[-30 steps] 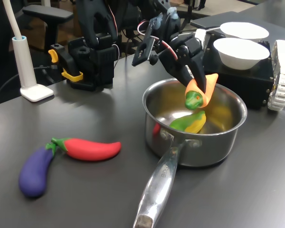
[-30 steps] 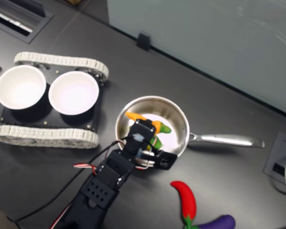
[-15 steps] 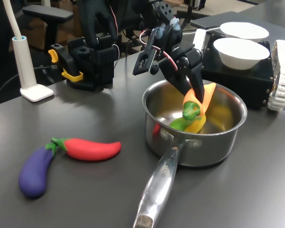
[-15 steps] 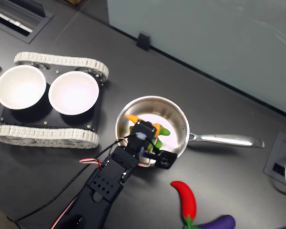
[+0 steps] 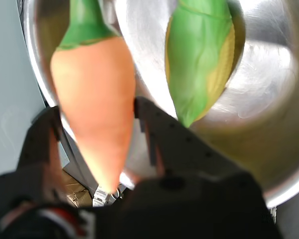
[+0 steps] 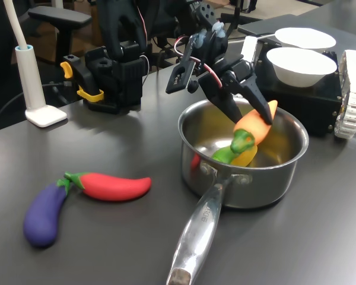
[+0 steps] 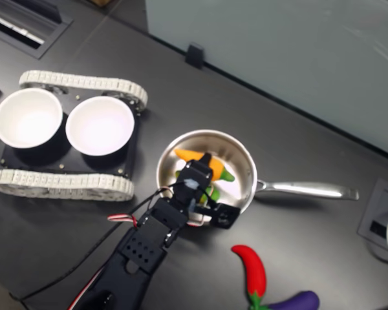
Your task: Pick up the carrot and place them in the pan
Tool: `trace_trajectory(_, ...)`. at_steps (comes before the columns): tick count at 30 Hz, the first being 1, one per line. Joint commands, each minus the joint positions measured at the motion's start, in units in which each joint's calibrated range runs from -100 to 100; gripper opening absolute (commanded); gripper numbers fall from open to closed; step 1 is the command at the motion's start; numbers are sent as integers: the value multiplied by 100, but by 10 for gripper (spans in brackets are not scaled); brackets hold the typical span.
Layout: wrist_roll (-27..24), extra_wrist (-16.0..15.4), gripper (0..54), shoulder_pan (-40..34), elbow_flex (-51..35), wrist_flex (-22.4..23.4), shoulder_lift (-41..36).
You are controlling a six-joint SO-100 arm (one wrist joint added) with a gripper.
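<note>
Now the black fingers are spread, barely flanking the orange tapered toy carrot, which sits inside the shiny steel saucepan beside a yellow-and-green toy vegetable. Withdrawing straight up, well clear of the rim, seems the best way to avoid dragging it out.

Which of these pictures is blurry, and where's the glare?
The wrist view is softest: the carrot and gripper sit too close to focus. In the first exterior view, the pan shows bright reflections inside. The second exterior view is sharp enough but slightly hazy.
</note>
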Motion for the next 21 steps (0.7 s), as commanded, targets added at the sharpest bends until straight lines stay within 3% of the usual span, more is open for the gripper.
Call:
trace_trajectory(1, 59, 35, 275, -135, -366, -15, -507)
trace_trajectory(12, 83, 35, 352, -444, -157, 429, -1148)
trace_trajectory(21, 49, 44, 364, -387, 98, 497, -1941)
